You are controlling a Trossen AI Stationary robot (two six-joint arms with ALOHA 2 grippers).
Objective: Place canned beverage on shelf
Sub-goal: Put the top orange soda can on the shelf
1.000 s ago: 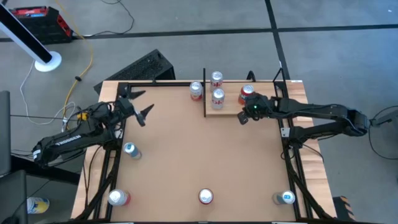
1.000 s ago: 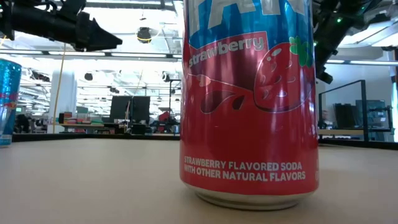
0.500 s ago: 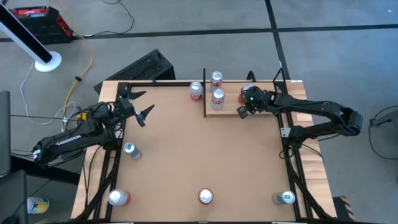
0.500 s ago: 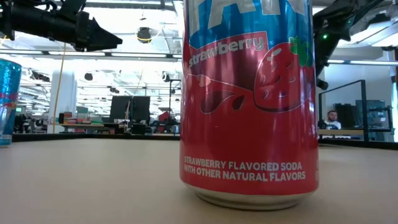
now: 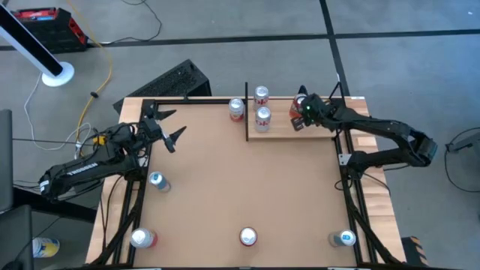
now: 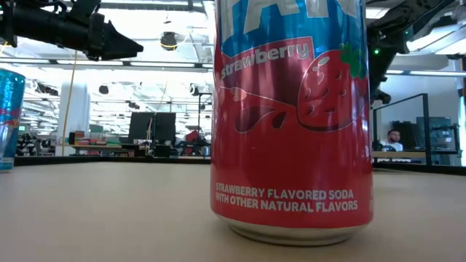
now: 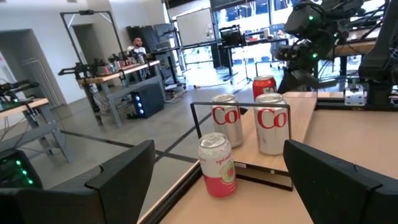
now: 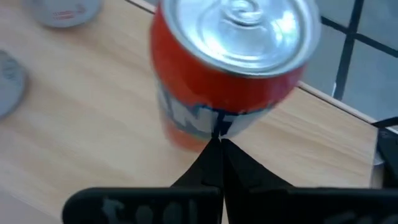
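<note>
The shelf (image 5: 279, 127), a pale wood plank with thin black posts, lies at the table's far side. An orange can (image 8: 230, 74) stands upright near its middle, and two silver-and-red cans (image 5: 262, 116) stand near its left end. My right gripper (image 8: 219, 142) is shut, with its tips at the orange can's side. In the high view it (image 5: 298, 120) sits just near-side of that can (image 5: 297, 109). My left gripper (image 5: 169, 129) waits open above the table's far left, holding nothing. The left wrist view shows a pink can (image 7: 217, 165) on the table beside the shelf. My right gripper's shut fingertips (image 8: 214, 152) lie against the lower part of the orange can's side wall (image 8: 214, 127). They slant down toward the can from the table's near right. The can stands upright with its base on the shelf plank. I cannot tell whether the tips press it.
More cans stand on the table: a blue one (image 5: 155, 180) at the left, and three along the near edge (image 5: 141, 238), (image 5: 247, 237), (image 5: 345, 238). The middle one fills the low view as a strawberry soda can (image 6: 291, 124). Black frame rails run along both table sides.
My right gripper has swung toward the table's far edge along the shelf's middle, coming up against the orange can. The can stays upright on the shelf.
</note>
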